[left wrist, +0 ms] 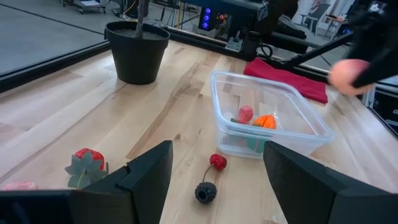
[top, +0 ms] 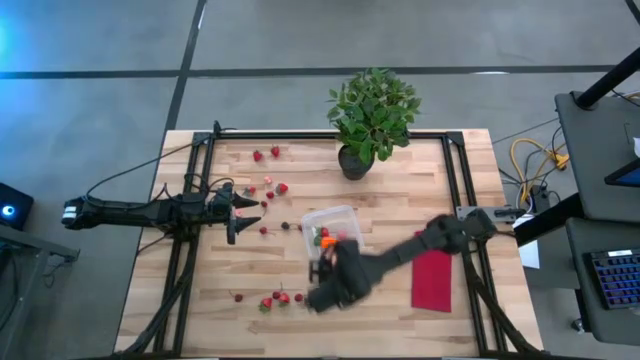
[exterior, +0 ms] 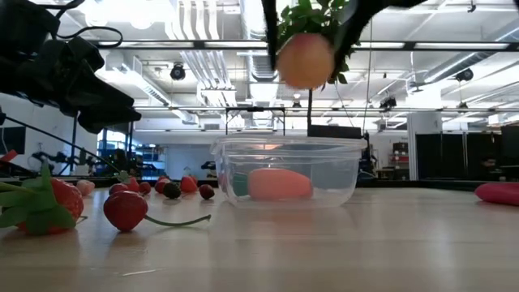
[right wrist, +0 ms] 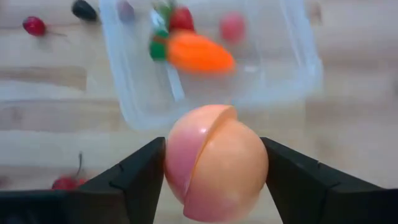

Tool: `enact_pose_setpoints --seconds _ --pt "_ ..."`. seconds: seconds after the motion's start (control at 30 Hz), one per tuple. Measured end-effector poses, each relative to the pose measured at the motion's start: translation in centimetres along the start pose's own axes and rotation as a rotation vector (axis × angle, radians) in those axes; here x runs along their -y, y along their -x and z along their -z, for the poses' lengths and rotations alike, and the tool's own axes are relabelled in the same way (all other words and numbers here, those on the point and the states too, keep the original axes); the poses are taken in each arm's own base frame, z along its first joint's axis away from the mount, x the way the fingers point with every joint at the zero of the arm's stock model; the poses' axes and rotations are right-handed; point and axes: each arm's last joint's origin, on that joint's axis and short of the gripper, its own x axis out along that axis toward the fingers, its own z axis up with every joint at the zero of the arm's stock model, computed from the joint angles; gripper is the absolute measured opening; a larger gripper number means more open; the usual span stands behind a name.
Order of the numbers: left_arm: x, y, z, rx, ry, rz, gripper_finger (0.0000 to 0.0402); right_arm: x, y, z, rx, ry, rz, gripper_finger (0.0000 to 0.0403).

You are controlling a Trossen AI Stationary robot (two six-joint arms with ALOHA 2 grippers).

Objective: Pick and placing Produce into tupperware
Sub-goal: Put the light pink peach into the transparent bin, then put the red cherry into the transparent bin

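The left tool (top: 236, 207) rests at the counter's (top: 400, 325) left side, fingers spread wide and empty, among scattered strawberries (top: 279, 188). Mid-counter stands the clear container (top: 330, 228), holding a carrot (right wrist: 198, 53) that lies flat, green end toward one wall. Just by its near side, the right tool (right wrist: 214, 171) grips the round peach (right wrist: 214, 163) above the wood. A red cloth (top: 433, 280) lies toward the right edge, a potted plant (top: 372, 115) at the far edge.

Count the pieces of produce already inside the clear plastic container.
3 visible: a small orange carrot, a red strawberry beside its green end, and a pinkish-red piece toward the far wall of the clear plastic container. More may be hidden behind these.
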Motion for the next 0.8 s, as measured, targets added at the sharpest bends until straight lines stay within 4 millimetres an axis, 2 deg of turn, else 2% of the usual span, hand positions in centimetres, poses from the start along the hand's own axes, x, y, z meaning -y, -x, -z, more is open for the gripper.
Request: enact_pose_setpoints --seconds 0.13,0.23,0.37,0.53,0.7,0.8 --pt "0.0 0.0 0.0 -0.001 0.0 0.0 0.0238 -1.8 -1.8 -4.3 0.0 0.116 0.006 0.0265" --pt "0.0 0.0 0.0 0.0 0.0 -0.001 0.0238 -2.4 -3.2 -7.0 -0.017 0.184 0.045 0.0281" --pt "0.0 0.0 0.0 -0.001 0.0 -0.001 0.0238 -2.6 -4.5 -9.0 -0.088 0.251 0.091 0.0302" --pt "0.0 0.0 0.0 -0.002 0.0 -0.001 0.0238 -2.3 -4.1 -8.8 -0.095 0.305 0.1 0.0314" --pt "0.0 0.0 0.0 -0.001 0.0 0.0 0.0238 -1.5 -1.8 -5.9 -0.098 0.318 0.052 0.0304" --pt "0.0 0.0 0.0 -0.002 0.0 0.0 0.0238 -0.8 0.7 -3.8 -0.104 0.376 -0.05 0.0296"
